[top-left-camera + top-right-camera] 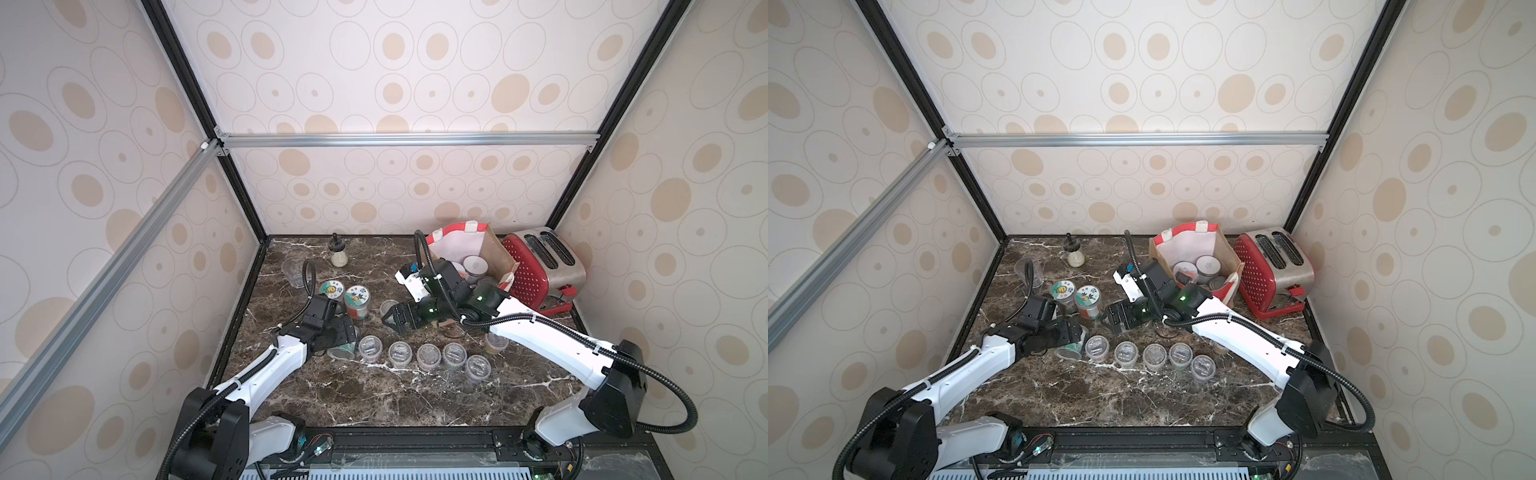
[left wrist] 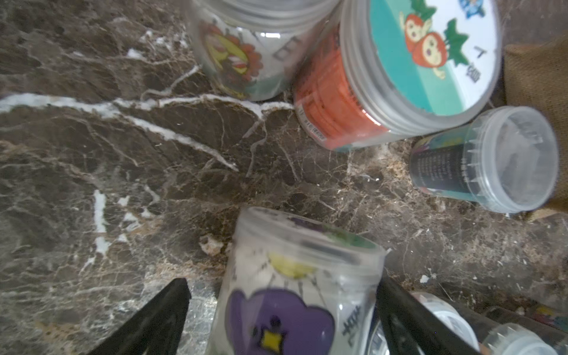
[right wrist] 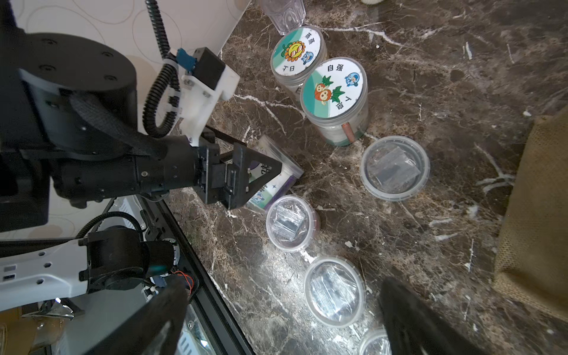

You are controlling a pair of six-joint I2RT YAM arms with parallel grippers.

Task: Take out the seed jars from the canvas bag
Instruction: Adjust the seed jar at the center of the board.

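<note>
The canvas bag [image 1: 496,253] stands open at the back right, with white-lidded seed jars [image 1: 475,264] inside. Two tall picture-lidded jars [image 1: 357,297] stand left of centre. In front of them several short clear-lidded jars [image 1: 400,353] form a row. My left gripper [image 1: 340,336] is open around a tipped purple-flower jar [image 2: 292,292]. A gap shows beside one finger [image 2: 172,307]. My right gripper [image 1: 390,320] hangs open and empty over the table, between the bag and the row. The short jars [image 3: 335,292] lie below it.
A red dotted toaster [image 1: 540,266] stands right of the bag. A glass shaker [image 1: 337,251] with a black knob and a clear tumbler [image 1: 294,270] stand at the back left. Bare marble table [image 1: 374,399] stretches in front of the row.
</note>
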